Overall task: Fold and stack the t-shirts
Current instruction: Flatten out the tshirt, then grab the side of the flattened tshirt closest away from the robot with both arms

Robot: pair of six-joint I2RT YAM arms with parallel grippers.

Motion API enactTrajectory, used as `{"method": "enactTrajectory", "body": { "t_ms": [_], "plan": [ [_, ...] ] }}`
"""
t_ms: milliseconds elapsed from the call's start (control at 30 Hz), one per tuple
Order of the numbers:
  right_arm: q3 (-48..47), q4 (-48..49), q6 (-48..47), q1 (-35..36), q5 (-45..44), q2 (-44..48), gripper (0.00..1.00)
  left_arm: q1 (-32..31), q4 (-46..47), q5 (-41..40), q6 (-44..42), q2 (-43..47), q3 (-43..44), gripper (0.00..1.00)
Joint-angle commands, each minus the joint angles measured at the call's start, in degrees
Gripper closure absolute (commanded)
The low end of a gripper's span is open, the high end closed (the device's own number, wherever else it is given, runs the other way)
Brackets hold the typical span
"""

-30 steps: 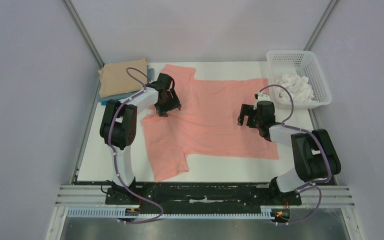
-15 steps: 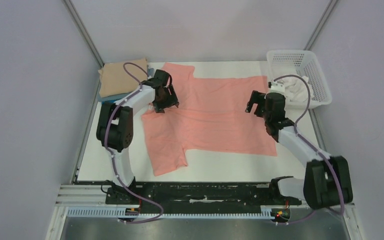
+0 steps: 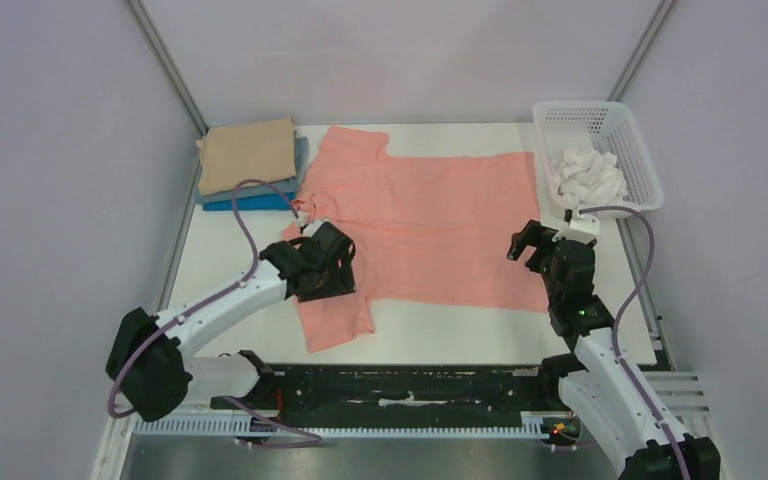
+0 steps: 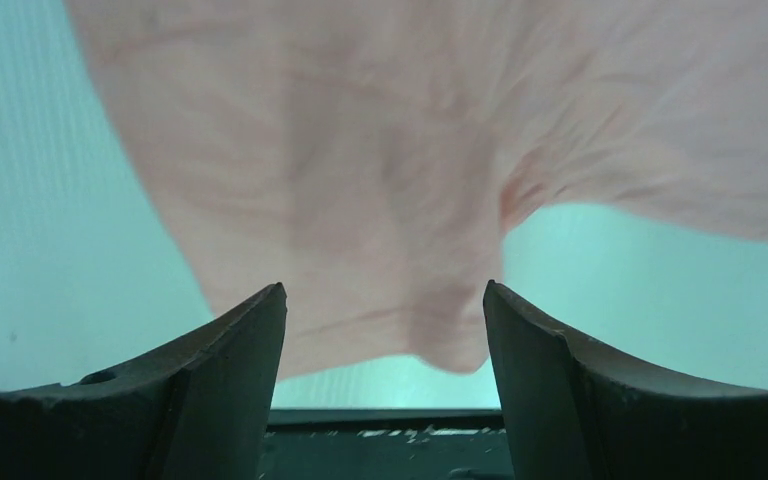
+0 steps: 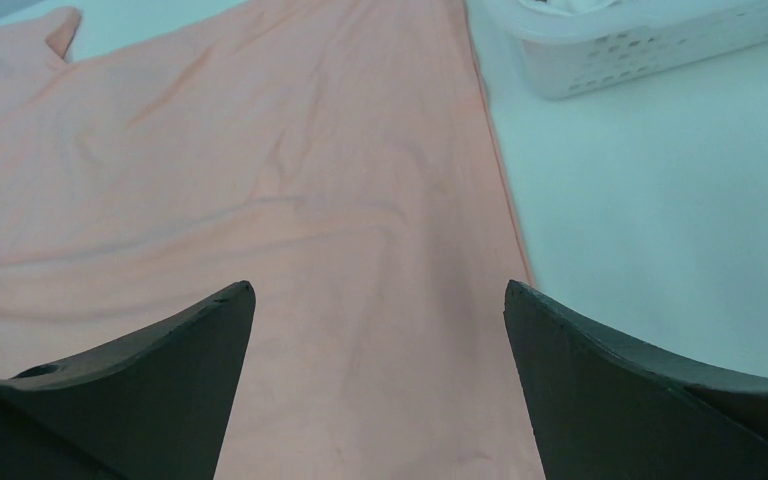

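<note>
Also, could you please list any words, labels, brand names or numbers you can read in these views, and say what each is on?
There is no readable text in any view.
The salmon-pink t-shirt, the folded t-shirts, the white basket, the left arm and the right arm show no print, label or number.

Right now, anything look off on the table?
Nothing damaged or spilled. The folded stack is fanned: the bright blue shirt sticks out from under the tan shirt. The salmon-pink shirt lies spread, unfolded.
</note>
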State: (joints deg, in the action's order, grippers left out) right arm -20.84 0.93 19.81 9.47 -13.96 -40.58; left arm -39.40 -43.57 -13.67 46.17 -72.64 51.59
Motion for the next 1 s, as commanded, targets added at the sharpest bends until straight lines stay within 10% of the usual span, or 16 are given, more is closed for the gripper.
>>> {"method": "enactTrajectory", "body": {
  "t_ms": [0,233,967],
  "plan": [
    [0.16,-3.07,-1.05,-0.20,-0.41,1.71,0.02,-5.03,-14.04,-6.36,11.23,8.86,-4.90,0.21],
    [1.06,-2.67,-0.98,-0.22,-1.63,0.48,0.02,-9.31,-18.94,4.18,18.00,18.80,-14.17,0.30],
    [-0.36,-3.83,-1.52,-0.18,-0.71,-3.29,0.02,-9.54,-2.93,-0.99,22.51,16.38,-24.01,0.42]
  ]
}}
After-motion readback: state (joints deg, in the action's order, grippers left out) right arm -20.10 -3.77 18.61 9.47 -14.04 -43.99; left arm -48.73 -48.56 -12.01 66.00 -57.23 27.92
